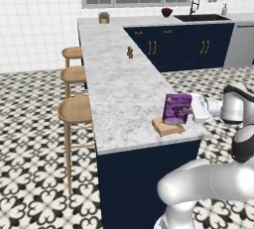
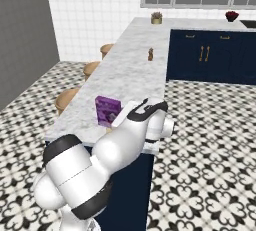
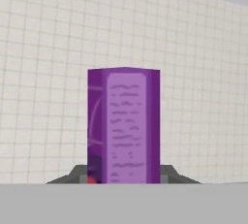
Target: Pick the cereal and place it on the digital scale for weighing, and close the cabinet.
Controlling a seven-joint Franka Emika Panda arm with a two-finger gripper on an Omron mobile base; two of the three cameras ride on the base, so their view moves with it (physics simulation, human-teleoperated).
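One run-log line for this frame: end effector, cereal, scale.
end effector: shut on cereal | cereal: upright, over digital scale | digital scale: near counter corner | release: not yet

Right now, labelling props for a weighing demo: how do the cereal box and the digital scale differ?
The cereal is a purple box standing upright; the digital scale is a tan slab lying flat. The cereal is tall and thin, the scale low and broad. The gripper is shut on the cereal, not the scale. Both sit at the marble counter's near corner.

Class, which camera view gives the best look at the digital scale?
The left base view: the digital scale lies as a tan slab on the counter under the cereal. In the right base view the arm covers it; the hand view faces the cereal's side.
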